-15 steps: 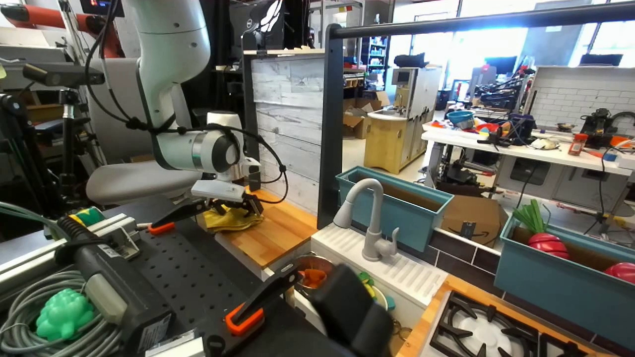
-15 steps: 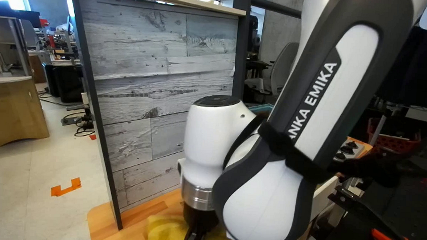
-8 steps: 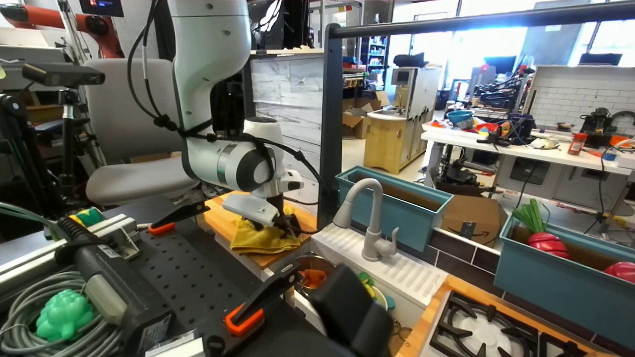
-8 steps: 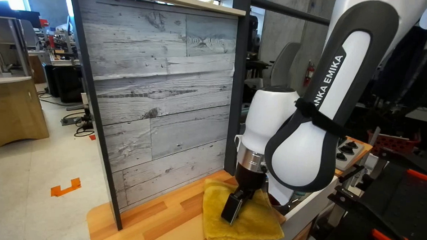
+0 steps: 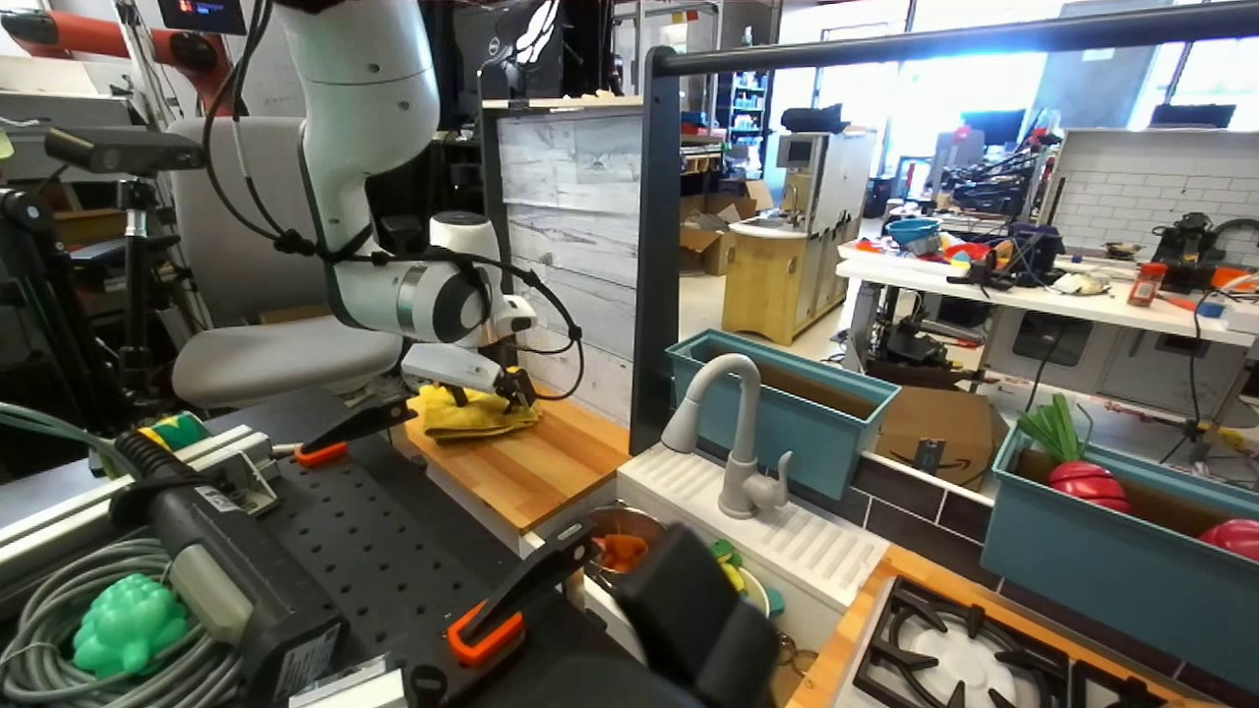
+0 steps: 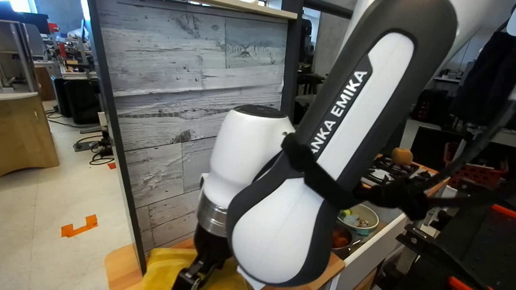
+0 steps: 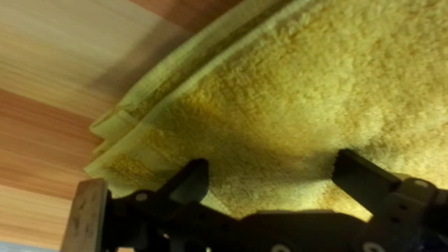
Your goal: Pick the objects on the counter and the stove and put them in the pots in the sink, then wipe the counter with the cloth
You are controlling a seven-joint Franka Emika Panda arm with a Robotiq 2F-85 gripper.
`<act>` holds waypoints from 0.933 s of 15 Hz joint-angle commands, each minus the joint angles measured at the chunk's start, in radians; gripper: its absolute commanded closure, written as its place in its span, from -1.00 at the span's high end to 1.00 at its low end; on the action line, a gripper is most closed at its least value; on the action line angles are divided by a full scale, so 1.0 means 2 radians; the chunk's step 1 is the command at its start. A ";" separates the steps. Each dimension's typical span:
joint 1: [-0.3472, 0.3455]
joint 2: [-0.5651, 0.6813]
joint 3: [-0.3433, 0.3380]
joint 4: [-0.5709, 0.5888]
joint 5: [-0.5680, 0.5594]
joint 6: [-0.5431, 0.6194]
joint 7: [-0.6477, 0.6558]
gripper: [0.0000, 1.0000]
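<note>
The yellow cloth [image 5: 477, 418] lies folded on the wooden counter [image 5: 536, 472], beneath my gripper [image 7: 271, 162]. In the wrist view the dark fingers [image 7: 360, 175] are spread wide, their tips pressing on the cloth rather than pinching it. The arm hides part of the cloth in an exterior view [image 6: 161, 267]. Inside the white sink [image 6: 376, 244] sit a metal pot [image 5: 620, 518] with reddish-orange objects [image 5: 620, 554] and a bowl [image 6: 364, 231] holding small greenish and brown objects. A round tan-orange object [image 6: 402, 156] rests on the stove [image 6: 378, 175].
A grey faucet [image 5: 740, 442] rises behind the sink. Teal bins [image 5: 1111, 570] line the back, red toy vegetables [image 5: 1087, 484] in one. The counter borders a grey plank wall [image 6: 190, 94] with a black post [image 5: 659, 246]. Clamps [image 5: 487, 634] stick up from the black perforated table [image 5: 374, 551].
The arm slid the cloth along the counter toward the sink half a second ago. It has since come back, cloth with it, to the end away from the sink. The fingers stayed apart.
</note>
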 commanded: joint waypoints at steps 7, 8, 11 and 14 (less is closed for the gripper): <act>-0.068 0.007 -0.028 0.020 0.026 0.024 0.007 1.00; -0.082 0.004 -0.026 0.008 0.028 0.028 0.006 1.00; -0.085 0.016 -0.011 -0.002 0.013 0.023 -0.012 1.00; -0.038 0.043 -0.006 0.017 -0.007 0.006 -0.029 1.00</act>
